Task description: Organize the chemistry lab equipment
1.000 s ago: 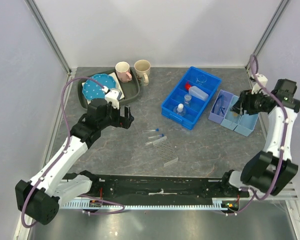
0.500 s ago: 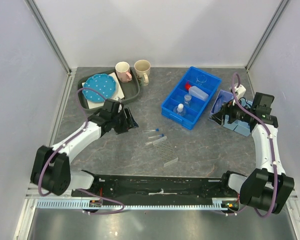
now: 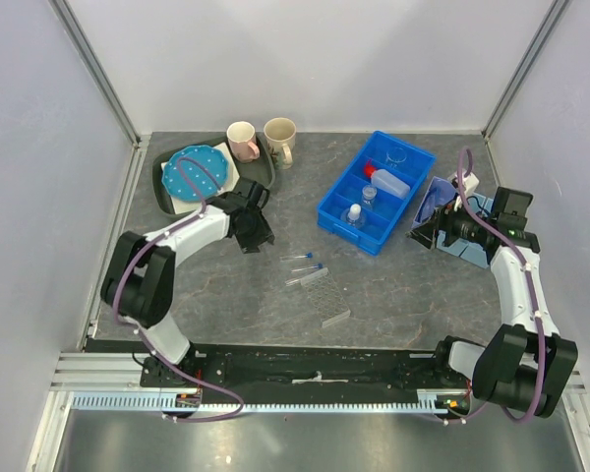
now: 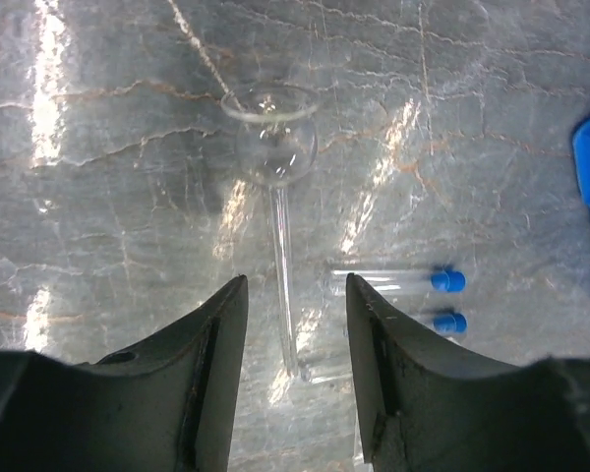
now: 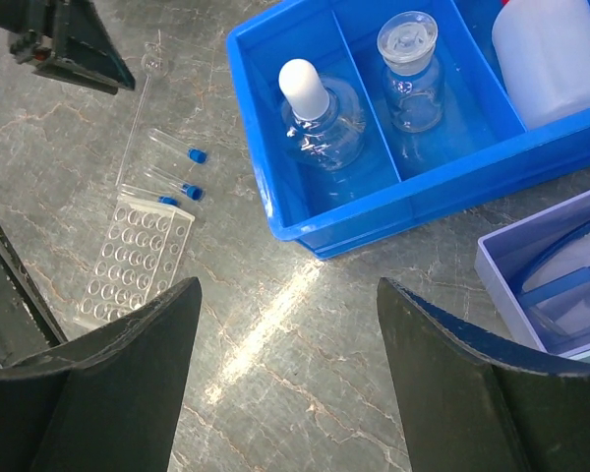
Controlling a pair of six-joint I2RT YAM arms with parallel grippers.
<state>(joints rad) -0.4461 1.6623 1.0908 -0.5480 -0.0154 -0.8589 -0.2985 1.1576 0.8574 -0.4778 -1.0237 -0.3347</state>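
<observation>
**Left arm poised over the glass funnel**

The clear tube rack (image 3: 323, 295) lay nearest, with 3 blue-capped clear tubes (image 3: 308, 266) just beyond. The left gripper (image 4: 295, 285) hovered half open and empty over the glass funnel (image 4: 272, 138). The next move looked like a descent and a gentle pinch on its stem. The right gripper (image 5: 287, 285), also parted and empty, hovered near the blue bin (image 5: 393, 202).

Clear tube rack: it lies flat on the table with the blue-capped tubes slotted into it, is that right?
Not quite. The clear tube rack does lie flat on the table, but its holes are empty; the blue-capped tubes lie loose on the table beside it, as the right wrist view shows.
</observation>
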